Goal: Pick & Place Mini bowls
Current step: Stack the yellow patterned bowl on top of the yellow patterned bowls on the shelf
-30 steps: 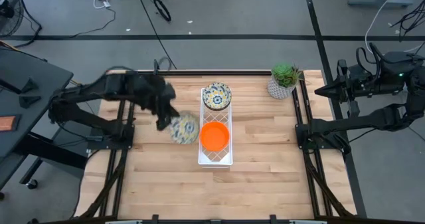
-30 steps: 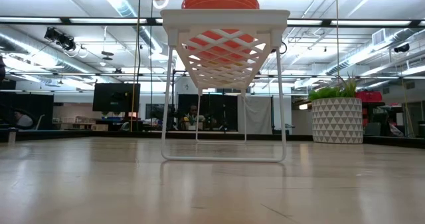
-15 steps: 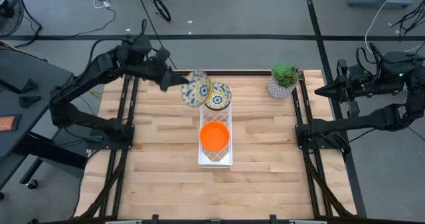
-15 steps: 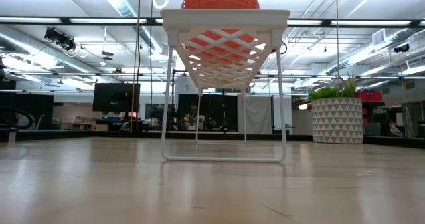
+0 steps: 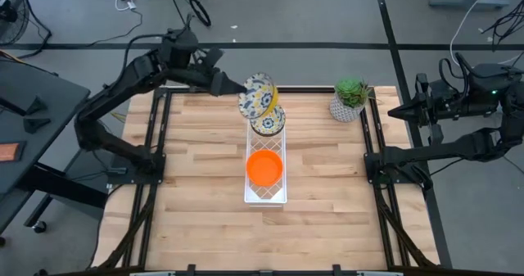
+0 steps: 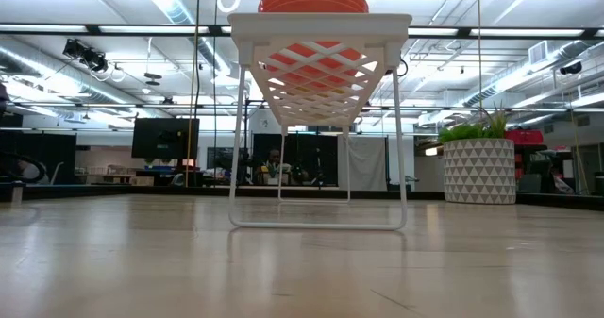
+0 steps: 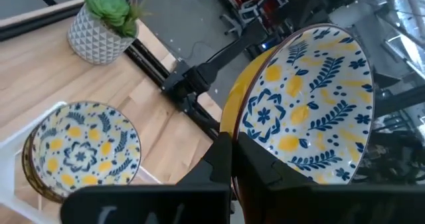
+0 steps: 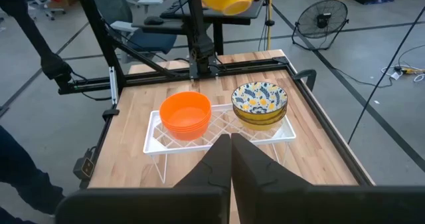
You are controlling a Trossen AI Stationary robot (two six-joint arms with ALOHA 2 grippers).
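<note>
One floral bowl (image 5: 258,97) hung tilted in the air, pinched at its rim by the left tool (image 5: 238,88), just above the far end of the white rack (image 5: 267,195). In the left wrist view that bowl (image 7: 307,104) showed its patterned inside, with yellow along its outer edge. A stack of floral bowls (image 5: 268,119) sat in the rack's far end, directly under the held bowl. A stack of orange bowls (image 5: 264,168) sat in the rack's near half. The plant (image 5: 350,98) stood on the surface right of the rack. The right tool (image 5: 399,110) waited beyond the surface's right edge, well apart from the rack; it was shut.
</note>
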